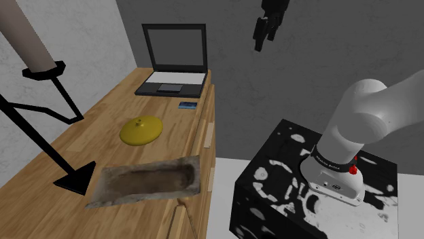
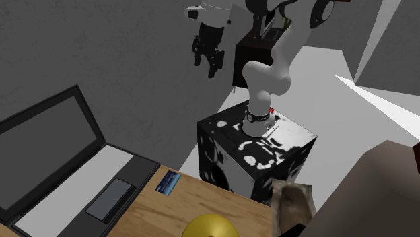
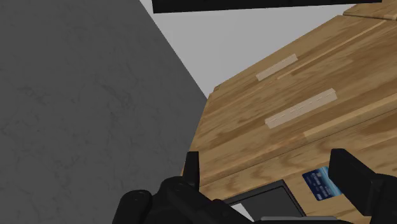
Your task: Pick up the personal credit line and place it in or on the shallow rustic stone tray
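The credit card point(image 1: 188, 105) is a small blue card lying flat on the wooden cabinet top point(image 1: 95, 136), just in front of the laptop's right corner. It also shows as the blue card point(image 2: 167, 182) and, past my right finger, the card point(image 3: 321, 183). The stone tray point(image 1: 146, 180) is a shallow brown-grey trough near the cabinet's front edge; one end of the tray point(image 2: 296, 202) shows in the second exterior view. My gripper point(image 1: 261, 41) hangs high in the air, well above and to the right of the card. The gripper point(image 3: 266, 162) is open with nothing between its fingers, also seen as the gripper point(image 2: 207, 66).
An open laptop point(image 1: 173, 68) stands at the back of the cabinet against the grey wall. A yellow domed lid point(image 1: 141, 130) lies between card and tray. A black lamp stand point(image 1: 47, 122) crosses the shoulder view's left. My black-and-white stand point(image 1: 306, 183) sits right of the cabinet.
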Robot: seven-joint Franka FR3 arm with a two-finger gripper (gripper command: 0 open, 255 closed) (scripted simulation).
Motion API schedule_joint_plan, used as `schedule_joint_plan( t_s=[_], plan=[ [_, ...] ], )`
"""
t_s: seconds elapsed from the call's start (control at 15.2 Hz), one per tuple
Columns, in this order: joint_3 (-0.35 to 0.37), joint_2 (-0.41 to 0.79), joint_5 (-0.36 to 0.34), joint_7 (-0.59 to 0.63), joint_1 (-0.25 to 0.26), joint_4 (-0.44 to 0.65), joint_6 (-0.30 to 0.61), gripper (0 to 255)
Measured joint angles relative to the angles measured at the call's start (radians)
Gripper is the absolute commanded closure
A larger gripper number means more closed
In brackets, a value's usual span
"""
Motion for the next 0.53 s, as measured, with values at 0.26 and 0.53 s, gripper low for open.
schedule_joint_plan(
  t_s=[0.26, 0.53],
  plan=[
    [-0.018, 0.021, 0.007, -0.025, 0.016, -0.053, 0.102, 0],
    [-0.045, 0.080, 0.027, -0.072, 0.050, -0.131, 0.294, 0]
  ],
)
